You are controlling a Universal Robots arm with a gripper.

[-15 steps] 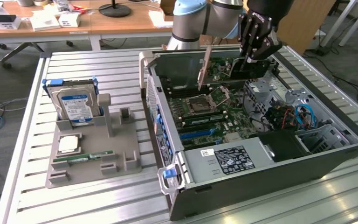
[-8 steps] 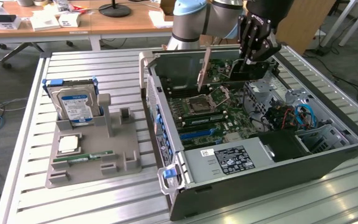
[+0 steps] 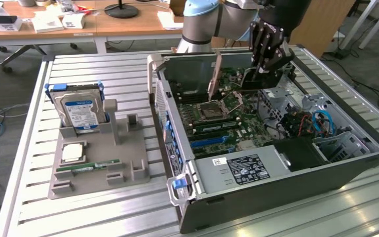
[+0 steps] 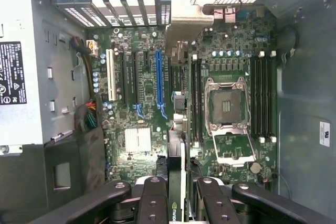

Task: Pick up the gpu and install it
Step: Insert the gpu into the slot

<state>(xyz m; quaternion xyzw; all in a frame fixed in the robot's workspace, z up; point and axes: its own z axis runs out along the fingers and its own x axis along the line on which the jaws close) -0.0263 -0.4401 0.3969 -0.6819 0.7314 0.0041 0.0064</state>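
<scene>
The gpu (image 4: 176,129) shows edge-on in the wrist view as a thin dark card, with its silvery bracket (image 4: 185,22) at the far end. My gripper (image 4: 178,195) is shut on it, one black finger on each face. In the exterior view the gripper (image 3: 254,81) hangs inside the open computer case (image 3: 347,163), over the upper part of the motherboard (image 3: 222,123). The gpu (image 3: 214,74) stands there between the fingers above the board. In the wrist view it runs between the blue slot (image 4: 158,77) and the memory slots (image 4: 195,98). Whether its edge touches a slot I cannot tell.
A grey fixture (image 3: 127,163) on the slatted table at the exterior view's left holds a blue-labelled hard drive (image 3: 79,111), a processor (image 3: 73,152) and a green memory stick (image 3: 87,168). The power supply (image 3: 239,168) and a drive cage (image 3: 337,145) sit in the case's near end.
</scene>
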